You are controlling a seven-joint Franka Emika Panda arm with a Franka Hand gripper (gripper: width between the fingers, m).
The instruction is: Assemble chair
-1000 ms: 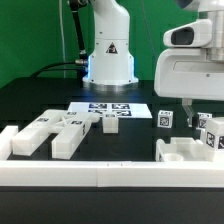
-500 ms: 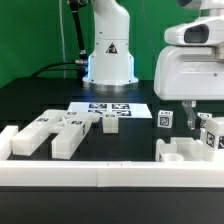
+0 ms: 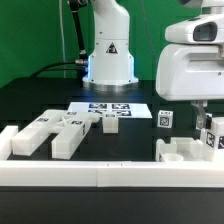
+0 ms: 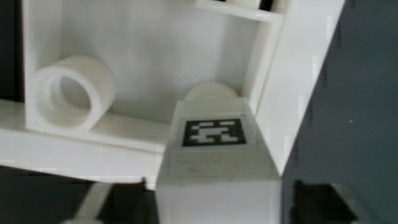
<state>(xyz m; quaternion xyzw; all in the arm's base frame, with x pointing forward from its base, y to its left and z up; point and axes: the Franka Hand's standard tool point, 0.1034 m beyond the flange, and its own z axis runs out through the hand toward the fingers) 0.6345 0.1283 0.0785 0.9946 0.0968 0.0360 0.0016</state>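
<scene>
Claw at 3 o'clock, just above chunky white tagged plastic chair pieces on black tabletop. It's open, but we can't tell if it's closing.

The black table carries the marker board and scattered white chair pieces.

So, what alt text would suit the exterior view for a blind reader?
A white robot arm stands at the back of a black table, its gripper low over white chair pieces at the exterior view's right. More pieces lie at that view's left.
</scene>
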